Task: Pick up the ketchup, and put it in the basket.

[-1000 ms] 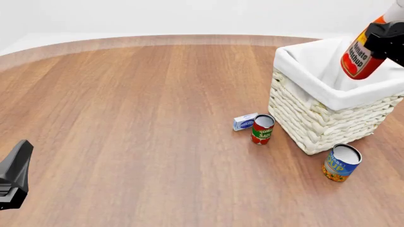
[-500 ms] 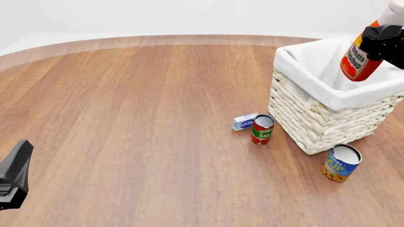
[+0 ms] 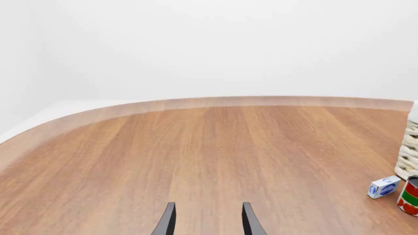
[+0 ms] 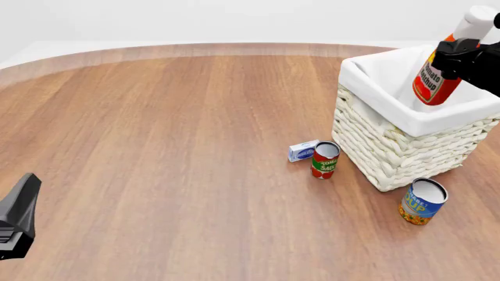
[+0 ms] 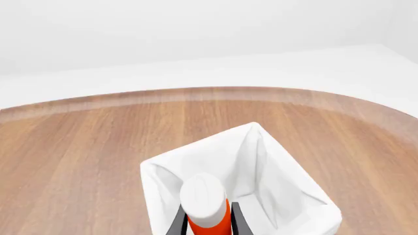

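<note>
The ketchup (image 4: pixel 434 79), a red squeeze bottle with a white cap, hangs tilted above the open mouth of the basket (image 4: pixel 390 146), a cream wicker basket with a white cloth liner. My right gripper (image 4: pixel 459 57) is shut on the bottle's upper part. In the right wrist view the white cap of the ketchup (image 5: pixel 203 198) sits between my dark fingers (image 5: pixel 237 221), right over the basket's liner (image 5: pixel 265 161). My left gripper (image 3: pixel 207 224) is open and empty, low over the table at the near left, far from the basket.
A red-and-green tomato sauce can (image 4: pixel 325 159) and a small white-and-blue box (image 4: pixel 303 150) stand just left of the basket. A blue-and-yellow can (image 4: pixel 423 201) stands in front of it. The can (image 3: pixel 410 196) and box (image 3: pixel 384 187) also show in the left wrist view.
My right gripper has carried the ketchup to the left and a little down, further over the basket's opening, and the bottle is still tilted. The left arm has not moved.
</note>
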### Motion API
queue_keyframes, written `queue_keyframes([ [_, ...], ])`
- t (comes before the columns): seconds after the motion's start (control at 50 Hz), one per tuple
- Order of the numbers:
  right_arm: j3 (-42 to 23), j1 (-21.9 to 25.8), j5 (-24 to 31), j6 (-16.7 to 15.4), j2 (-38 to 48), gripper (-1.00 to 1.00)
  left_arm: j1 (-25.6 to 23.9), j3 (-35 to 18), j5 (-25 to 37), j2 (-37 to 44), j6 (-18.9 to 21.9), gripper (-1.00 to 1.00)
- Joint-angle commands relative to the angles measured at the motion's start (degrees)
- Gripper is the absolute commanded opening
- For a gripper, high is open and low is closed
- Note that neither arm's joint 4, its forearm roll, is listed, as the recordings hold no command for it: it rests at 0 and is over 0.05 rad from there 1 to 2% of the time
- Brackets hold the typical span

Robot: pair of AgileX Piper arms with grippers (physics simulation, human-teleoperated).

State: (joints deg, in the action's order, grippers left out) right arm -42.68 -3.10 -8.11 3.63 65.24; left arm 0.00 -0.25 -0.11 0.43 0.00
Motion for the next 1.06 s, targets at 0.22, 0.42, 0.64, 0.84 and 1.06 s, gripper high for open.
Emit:
queue_keyframes([
  [0.22, 0.01, 0.47, -1.47, 0.70, 2.58, -1.00, 0.00, 0.00, 0.00, 0.00, 0.00, 1.00],
  [0.42, 0.85, 0.10, -2.12, 1.00, 2.48, 1.00, 0.00, 0.00, 0.00, 0.00, 0.00, 1.00],
  [0.64, 1.91, -0.88, -2.37, 0.81, -2.74, 1.00, 0.00, 0.00, 0.00, 0.00, 0.00, 1.00],
  [0.84, 1.75, -0.58, 1.05, 1.28, -10.90, 1.00, 0.00, 0.00, 0.00, 0.00, 0.00, 1.00],
  [1.06, 1.80, -0.09, 1.97, 1.83, -14.36, 1.00, 0.00, 0.00, 0.00, 0.00, 0.00, 1.00],
])
